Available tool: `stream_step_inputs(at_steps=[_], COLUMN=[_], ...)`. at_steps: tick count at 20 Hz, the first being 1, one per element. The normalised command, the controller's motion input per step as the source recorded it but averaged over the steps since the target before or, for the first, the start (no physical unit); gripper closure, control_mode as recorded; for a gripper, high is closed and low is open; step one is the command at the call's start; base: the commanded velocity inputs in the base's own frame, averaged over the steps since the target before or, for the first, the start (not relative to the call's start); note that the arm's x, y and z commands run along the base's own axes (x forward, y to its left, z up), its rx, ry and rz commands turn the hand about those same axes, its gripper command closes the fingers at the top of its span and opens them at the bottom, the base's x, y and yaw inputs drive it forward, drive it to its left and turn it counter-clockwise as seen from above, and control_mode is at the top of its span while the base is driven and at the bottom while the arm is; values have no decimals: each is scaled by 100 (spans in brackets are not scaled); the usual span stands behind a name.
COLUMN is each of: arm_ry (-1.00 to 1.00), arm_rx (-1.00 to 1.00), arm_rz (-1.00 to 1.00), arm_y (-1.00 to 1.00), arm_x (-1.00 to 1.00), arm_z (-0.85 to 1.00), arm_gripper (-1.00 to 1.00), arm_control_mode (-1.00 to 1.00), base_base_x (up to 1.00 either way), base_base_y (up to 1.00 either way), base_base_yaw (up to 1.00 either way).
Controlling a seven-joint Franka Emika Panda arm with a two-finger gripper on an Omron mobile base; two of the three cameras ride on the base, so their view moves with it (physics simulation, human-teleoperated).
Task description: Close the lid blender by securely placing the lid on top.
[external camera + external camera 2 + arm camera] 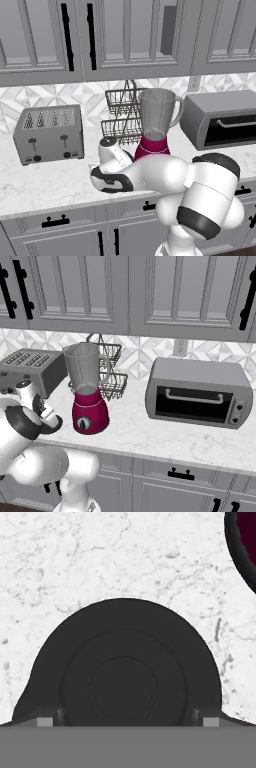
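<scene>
Blender (156, 125): stands upright on the white marble desk (45, 180), at centre of the left base view and left of centre in the right base view. Rounded magenta base with a dark round dial facing front; clear greyish jar with a side handle; the jar's rim is open, nothing on top. In the hand view, a curved edge of its dark-rimmed magenta base shows at the upper right corner.

Lid (125, 672): black round disc with raised concentric rings, lying flat on the desk, lower centre of the hand view. Apart from the blender base, with bare marble between them. In the right base view a dark rounded edge shows at the desk front, left of the blender, under the arm's wrist.

Gripper (125, 722): points down directly over the lid; the two finger tips show at the lower left and lower right of the lid's outline, spread to either side of it. Whether the tips touch the lid cannot be told.

Toaster (49, 134): grey, four-slot, left part of the left base view, well apart from the blender.

Wire basket rack (121, 116): two tiers, dark wire, just behind the blender against the tiled wall.

Toaster oven (199, 392): grey with dark glass door and bar handle, right of the blender.
</scene>
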Motion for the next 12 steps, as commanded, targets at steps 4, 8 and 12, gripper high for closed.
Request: stream_step_inputs(at_steps=[4, 8, 12], arm_ry=[0, 0, 0], arm_rx=[0, 0, 0], arm_rz=[-6, -5, -5], arm_y=[0, 0, 0], arm_x=[19, 15, 8], arm_z=[-12, -19, -29], arm_gripper=[-100, -100, -100], arm_control_mode=[-100, -100, -100], base_base_x=[0, 0, 0], base_base_y=[0, 0, 0], base_base_yaw=[0, 0, 0])
